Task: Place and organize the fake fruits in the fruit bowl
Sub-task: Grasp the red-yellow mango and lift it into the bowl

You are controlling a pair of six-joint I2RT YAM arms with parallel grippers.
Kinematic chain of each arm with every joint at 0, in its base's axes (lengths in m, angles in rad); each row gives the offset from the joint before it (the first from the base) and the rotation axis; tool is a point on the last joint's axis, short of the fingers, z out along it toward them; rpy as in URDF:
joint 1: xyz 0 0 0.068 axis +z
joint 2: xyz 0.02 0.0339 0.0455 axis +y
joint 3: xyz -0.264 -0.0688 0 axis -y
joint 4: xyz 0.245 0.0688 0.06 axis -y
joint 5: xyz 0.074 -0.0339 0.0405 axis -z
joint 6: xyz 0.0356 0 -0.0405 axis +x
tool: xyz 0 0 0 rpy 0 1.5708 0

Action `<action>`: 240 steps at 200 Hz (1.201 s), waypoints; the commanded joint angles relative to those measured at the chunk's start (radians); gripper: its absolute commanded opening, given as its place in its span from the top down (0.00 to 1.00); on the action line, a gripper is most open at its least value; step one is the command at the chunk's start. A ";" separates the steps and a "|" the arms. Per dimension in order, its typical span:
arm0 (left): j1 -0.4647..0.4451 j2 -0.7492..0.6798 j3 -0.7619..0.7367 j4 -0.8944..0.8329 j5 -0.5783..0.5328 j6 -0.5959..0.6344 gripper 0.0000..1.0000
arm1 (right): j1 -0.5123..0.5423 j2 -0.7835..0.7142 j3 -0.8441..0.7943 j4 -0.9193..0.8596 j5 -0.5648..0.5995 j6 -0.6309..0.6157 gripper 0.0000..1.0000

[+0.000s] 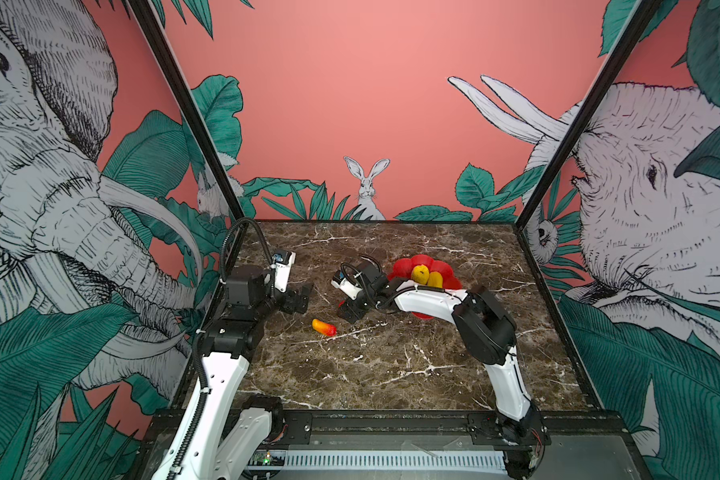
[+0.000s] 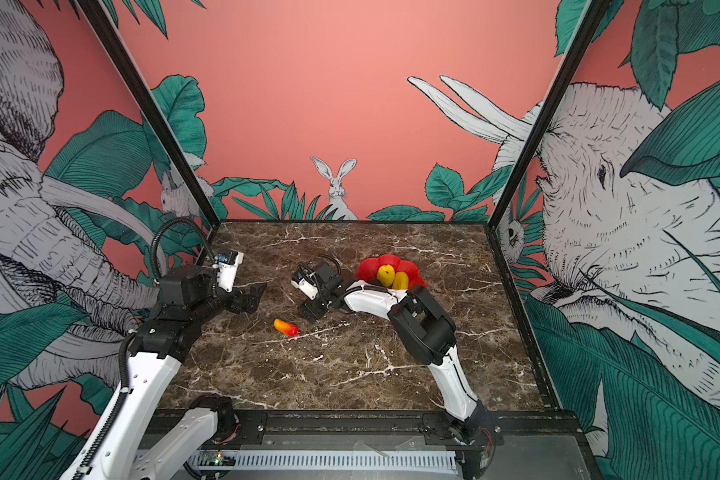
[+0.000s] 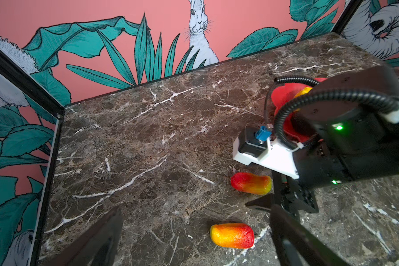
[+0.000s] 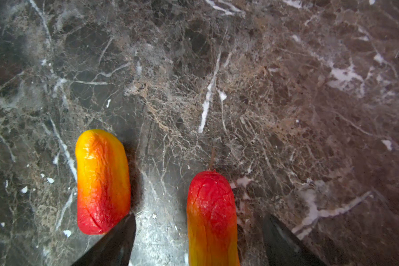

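The red scalloped fruit bowl [image 1: 404,266] [image 2: 368,266] sits right of centre and holds a bumpy yellow fruit [image 1: 420,273] and a long yellow oval [image 1: 435,279]. Two red-orange-yellow mango pieces lie on the marble. One mango [image 4: 211,218] [image 3: 251,183] lies between the fingers of my right gripper [image 4: 199,217] [image 1: 347,311], which is open, with gaps on both sides. The other mango [image 4: 103,182] [image 1: 324,327] [image 3: 232,235] lies just outside one finger. My left gripper [image 3: 196,221] [image 1: 304,298] hovers open and empty to the left.
The right arm's white forearm [image 1: 427,301] stretches across the bowl's near rim and hides part of it. Patterned walls with black frame posts [image 1: 192,120] close in the dark marble table [image 1: 371,374] on three sides.
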 commanded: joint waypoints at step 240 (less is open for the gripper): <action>0.000 -0.026 -0.010 0.003 0.032 0.017 0.00 | -0.246 -0.477 -0.398 0.009 0.138 0.043 0.86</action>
